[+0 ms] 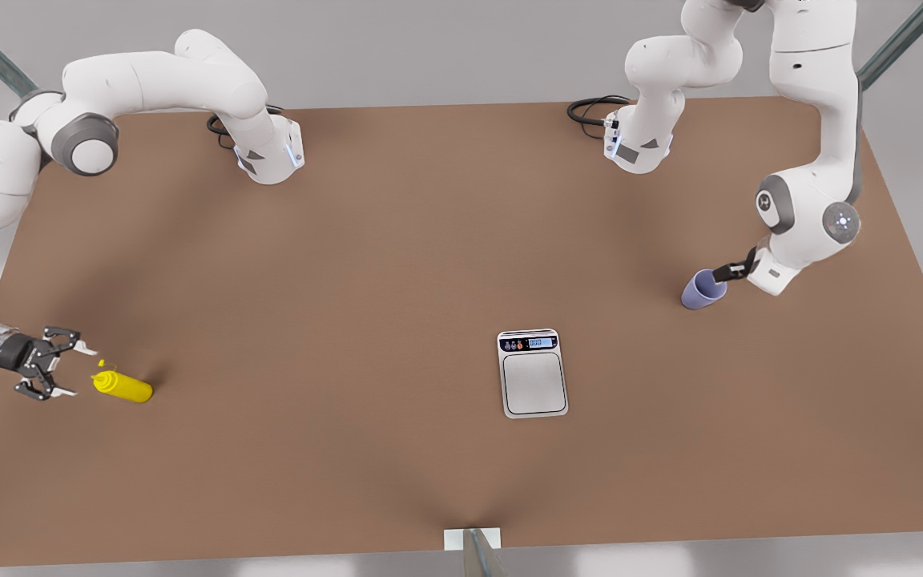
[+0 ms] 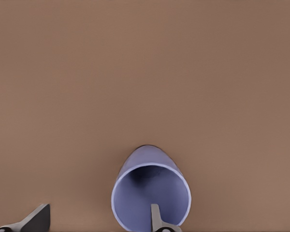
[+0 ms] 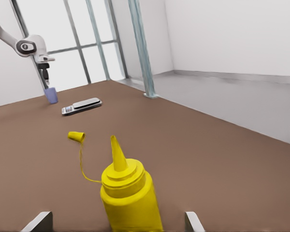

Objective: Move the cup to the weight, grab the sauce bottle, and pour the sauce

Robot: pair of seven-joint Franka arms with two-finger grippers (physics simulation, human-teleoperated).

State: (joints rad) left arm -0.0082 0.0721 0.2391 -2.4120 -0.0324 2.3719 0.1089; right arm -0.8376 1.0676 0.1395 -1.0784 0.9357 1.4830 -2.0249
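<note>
there, left gripper fingers straddling the cup wall unclosed; right gripper fingers spread wide beside the sauce bottle

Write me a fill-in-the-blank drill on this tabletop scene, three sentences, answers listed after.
1. One finger of the left hand reaches inside the ____, which is purple.
2. The open right hand faces the sauce bottle, whose colour is ____.
3. The plate of the weight carries ____ so far.

Missing words: cup; yellow; nothing
</note>
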